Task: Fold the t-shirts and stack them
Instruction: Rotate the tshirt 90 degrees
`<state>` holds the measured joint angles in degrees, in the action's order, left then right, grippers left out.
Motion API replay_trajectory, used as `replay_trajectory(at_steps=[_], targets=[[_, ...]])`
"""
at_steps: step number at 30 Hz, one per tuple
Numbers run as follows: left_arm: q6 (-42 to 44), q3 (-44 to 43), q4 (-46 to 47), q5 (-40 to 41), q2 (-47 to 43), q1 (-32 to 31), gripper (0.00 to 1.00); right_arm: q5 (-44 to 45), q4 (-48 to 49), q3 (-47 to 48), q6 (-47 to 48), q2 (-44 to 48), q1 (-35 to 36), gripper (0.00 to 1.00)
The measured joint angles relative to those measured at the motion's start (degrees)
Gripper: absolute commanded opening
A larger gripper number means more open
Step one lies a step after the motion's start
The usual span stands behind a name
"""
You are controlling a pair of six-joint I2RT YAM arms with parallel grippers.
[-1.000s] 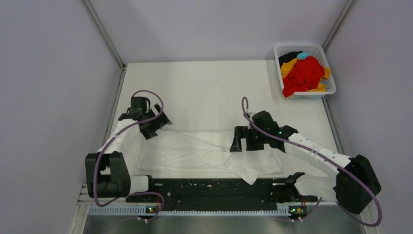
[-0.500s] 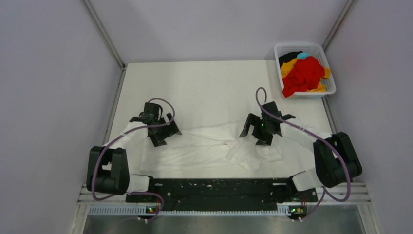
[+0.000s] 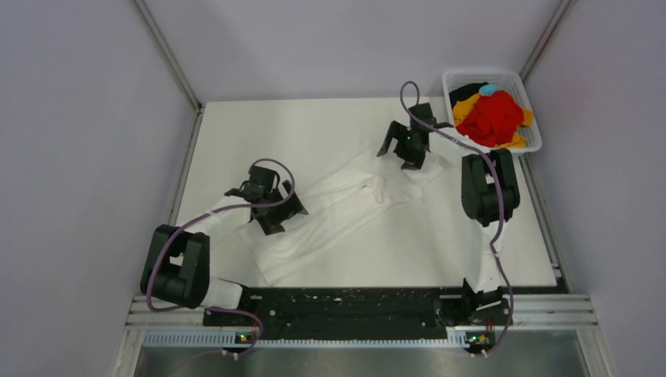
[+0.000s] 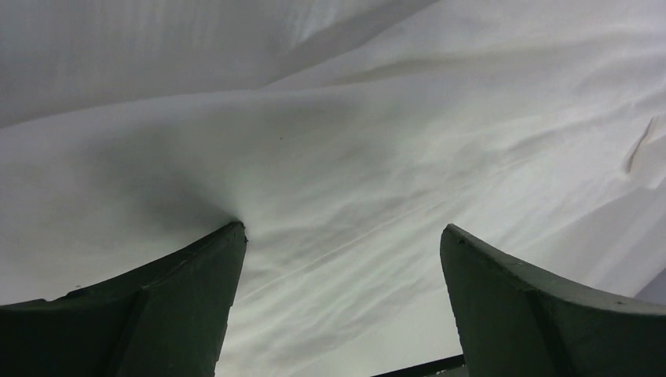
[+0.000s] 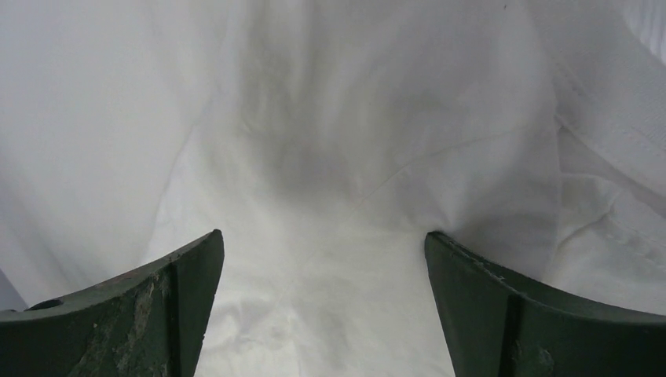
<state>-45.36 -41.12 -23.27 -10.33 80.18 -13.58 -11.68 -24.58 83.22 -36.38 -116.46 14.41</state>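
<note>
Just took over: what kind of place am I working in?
Probably a lab robot test cell, not a home: bare grey panels wall in a white table, a black mounting rail runs along its near edge, and a white mesh basket holds crumpled t-shirts.

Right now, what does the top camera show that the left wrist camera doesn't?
Only the top view: the whole white shirt stretched diagonally across the table, the right gripper at its far end, and the basket of coloured shirts in the far right corner. Only the left wrist view: fine creases in the cloth and a pucker at one fingertip. Both: the white shirt and the left gripper, jaws open.
</note>
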Motion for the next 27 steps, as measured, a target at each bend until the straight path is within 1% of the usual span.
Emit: replay_trajectory(at_steps=[4,9,11,12,15,17,19,21,23,27], targets=[[-3.96,-0.94,1.49,1.03,1.7,-5.51,0.99,-0.66,-3.02,17.03,1.53,-10.93,-0.11,0.98],[-9.55,-4.92,2.89,1.9,6.49,-13.38,0.99,-4.42,-3.93,37.2,1.22,-23.93,-0.28,0.98],[-12.76,-7.89,3.85,1.97,9.7,-18.23,0.99,-5.77,-3.43,44.57,0.46,-28.76,-0.13,0.98],[-13.77,-8.7,4.37,1.66,10.69,-19.63,0.99,-6.43,-2.95,49.07,-0.37,-31.65,0.02,0.99],[-17.94,-12.55,6.36,0.37,14.97,-24.61,0.99,-7.98,2.12,58.49,-4.0,-38.71,0.44,0.99],[-20.06,-16.28,7.21,0.07,18.38,-27.93,0.99,-8.55,7.98,60.5,-7.63,-41.48,0.96,0.99],[-21.46,-19.93,7.32,-0.33,21.44,-30.86,0.99,-8.55,14.12,60.61,-10.75,-43.15,1.79,0.99],[-22.29,-22.18,7.58,-0.63,23.3,-32.72,0.99,-8.44,18.62,61.31,-12.39,-44.65,2.8,0.99],[-22.75,-23.15,7.8,-1.09,24.02,-34.21,0.99,-8.13,20.79,61.33,-12.72,-45.2,3.82,0.99],[-22.32,-23.21,7.32,-1.03,23.89,-34.69,0.99,-6.93,20.79,61.33,-10.4,-45.0,5.97,0.99]])
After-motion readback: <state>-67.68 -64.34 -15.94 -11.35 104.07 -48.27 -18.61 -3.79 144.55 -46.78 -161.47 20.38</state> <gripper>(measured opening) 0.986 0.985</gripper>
